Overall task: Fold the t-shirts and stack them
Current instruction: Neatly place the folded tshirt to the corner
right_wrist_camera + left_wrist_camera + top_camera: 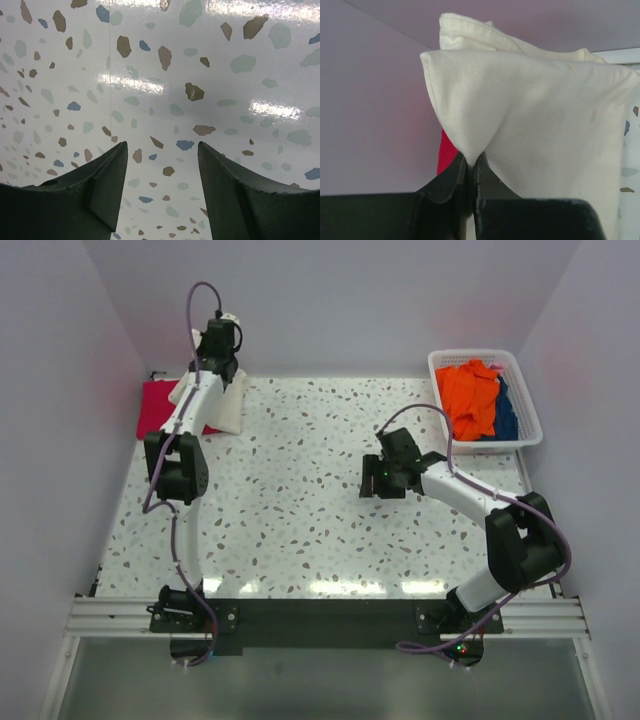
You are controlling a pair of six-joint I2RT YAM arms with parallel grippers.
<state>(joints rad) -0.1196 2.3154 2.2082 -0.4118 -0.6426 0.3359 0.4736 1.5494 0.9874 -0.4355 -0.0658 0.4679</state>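
1. My left gripper [470,162] is clamped on a small peak of the cream-white t-shirt [535,115], with only a thin pinch of cloth between the tips. I think that bite is narrow. A quick sideways pull could let the cloth slip out, and the bundle would drop open.
2. Above my tips the shirt hangs in loose layers, with a rolled hem at the very top. Nothing holds those layers together, so dragging them over the table [150,85] may undo the fold.
3. The crimson-pink t-shirt [446,150] shows just behind my left tips and a little to their left, partly hidden by the cream cloth. If I lower the cream one crookedly, the stack will sit askew, or I may tug the pink one along with it.
4. My right gripper [161,147] stands parted and holds nothing, over bare speckled surface. Both shirts lie well away from it, so it cannot steady them from there.
5. A basket [437,360] with orange cloth [472,395] and blue cloth [507,415] sits beyond my right tips, apart from them.
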